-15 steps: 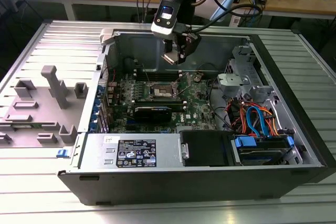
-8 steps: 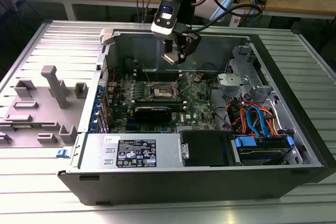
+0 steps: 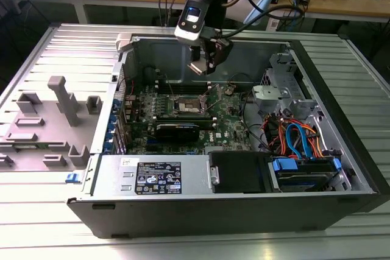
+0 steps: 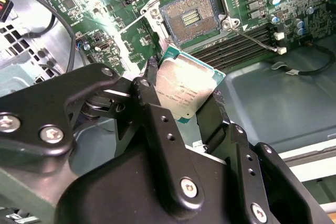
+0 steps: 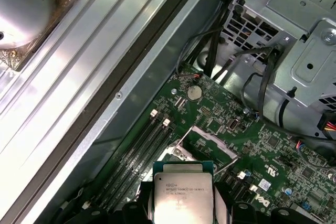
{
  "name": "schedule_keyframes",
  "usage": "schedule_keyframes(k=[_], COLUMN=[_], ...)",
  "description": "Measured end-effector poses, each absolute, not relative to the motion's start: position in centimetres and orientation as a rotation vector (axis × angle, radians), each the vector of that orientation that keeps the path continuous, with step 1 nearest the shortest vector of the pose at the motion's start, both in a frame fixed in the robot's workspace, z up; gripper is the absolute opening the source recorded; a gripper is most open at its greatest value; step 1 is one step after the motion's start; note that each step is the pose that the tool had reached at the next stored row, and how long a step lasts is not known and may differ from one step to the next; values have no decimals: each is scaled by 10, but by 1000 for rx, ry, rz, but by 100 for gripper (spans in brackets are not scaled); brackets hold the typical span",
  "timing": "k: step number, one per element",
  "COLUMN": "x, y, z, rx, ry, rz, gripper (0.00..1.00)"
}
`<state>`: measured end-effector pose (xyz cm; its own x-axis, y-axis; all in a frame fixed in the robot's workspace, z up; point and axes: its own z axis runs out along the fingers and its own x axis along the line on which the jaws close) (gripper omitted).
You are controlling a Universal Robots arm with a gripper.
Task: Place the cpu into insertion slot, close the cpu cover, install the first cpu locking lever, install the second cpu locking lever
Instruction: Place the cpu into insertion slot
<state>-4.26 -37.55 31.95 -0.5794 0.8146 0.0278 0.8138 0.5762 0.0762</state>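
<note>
The cpu [image 4: 185, 90] was held clamped in the gripper [image 3: 206, 65] above the motherboard [image 3: 234, 120], with the uncovered insertion slot [image 3: 191, 105] located at about 6 o'clock from it in the exterior view.

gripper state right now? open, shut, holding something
Gripper: shut on the cpu, held up off the board; the socket is empty.

Hand [image 3: 205, 67] pointing down, fingers [image 4: 211, 115] pinching the cpu [image 4: 185, 88]
</note>
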Motion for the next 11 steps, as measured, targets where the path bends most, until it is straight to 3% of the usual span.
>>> schedule_keyframes(k=[11], x=[-43], y=[-376], z=[310], rx=[1637], ry=[2682], rz=[107], gripper=[55])
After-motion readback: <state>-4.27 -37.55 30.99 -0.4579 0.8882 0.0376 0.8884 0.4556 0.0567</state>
